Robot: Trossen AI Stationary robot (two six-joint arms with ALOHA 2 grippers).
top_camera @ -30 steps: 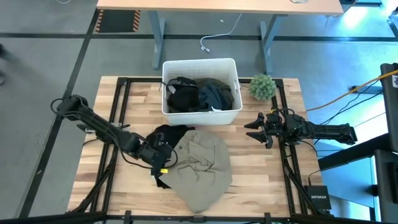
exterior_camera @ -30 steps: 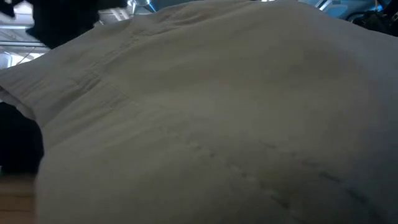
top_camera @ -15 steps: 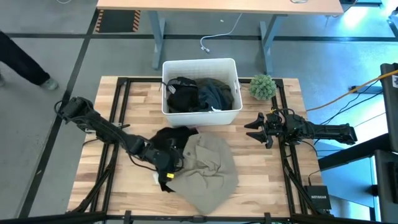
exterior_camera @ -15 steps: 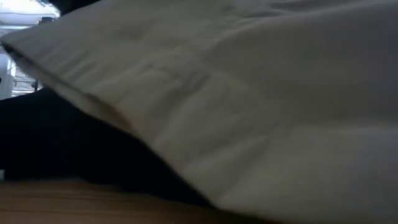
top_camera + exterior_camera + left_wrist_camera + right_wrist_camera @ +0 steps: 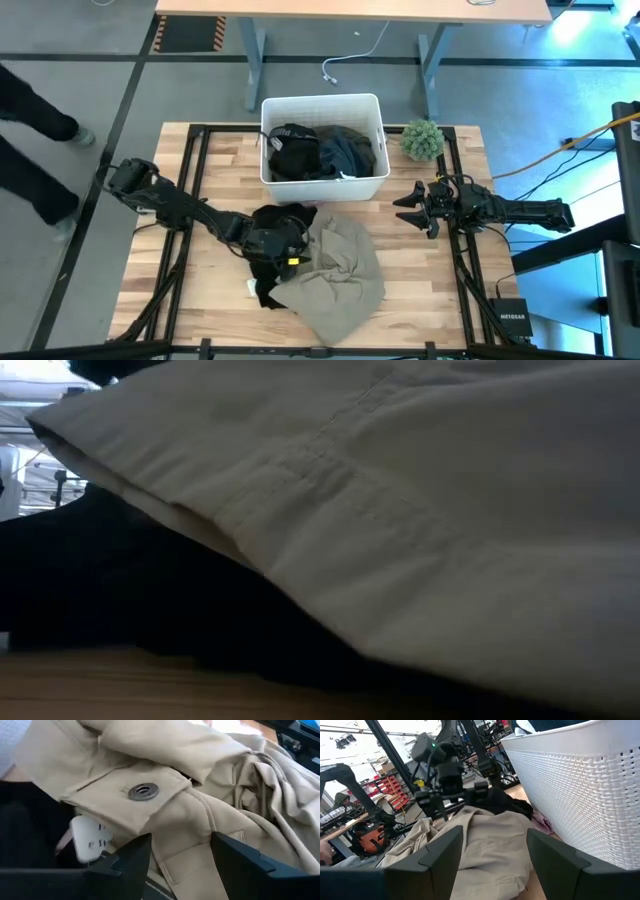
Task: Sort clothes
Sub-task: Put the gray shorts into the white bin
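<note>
A khaki-beige garment [image 5: 335,275] lies bunched on the table in front of the white bin [image 5: 375,100]. It fills the low view [image 5: 420,510], with a black garment [image 5: 110,580] under its edge. The black garment [image 5: 280,218] lies partly under the khaki one's left side. My left gripper [image 5: 290,255] is open at the khaki garment's left edge, with cloth between its fingers [image 5: 180,865]. A snap button [image 5: 143,791] and a white tag [image 5: 87,840] show there. A bit of pink cloth [image 5: 542,826] shows by the bin. My right gripper [image 5: 405,208] is open and empty at the table's right. My left gripper comes at the khaki garment from the table's left, low and slanting down. The khaki waistband part below the snap [image 5: 185,835] lies between its open fingers [image 5: 130,857]. The garment rests on the table and on the black garment, slack and bunched.
The bin holds a black garment [image 5: 295,152] and a dark grey-green one [image 5: 348,152]. A small green fuzzy plant [image 5: 422,138] stands to the right of the bin. A person's legs [image 5: 30,130] show on the floor beyond the table's left edge.
My left gripper has gone toward the table's right edge, into the khaki garment's left side. That side has been pushed right and bunched up, and its edge has lifted off the black garment; the garment's right part has shifted a little to the right too. A person has walked past on the left.
</note>
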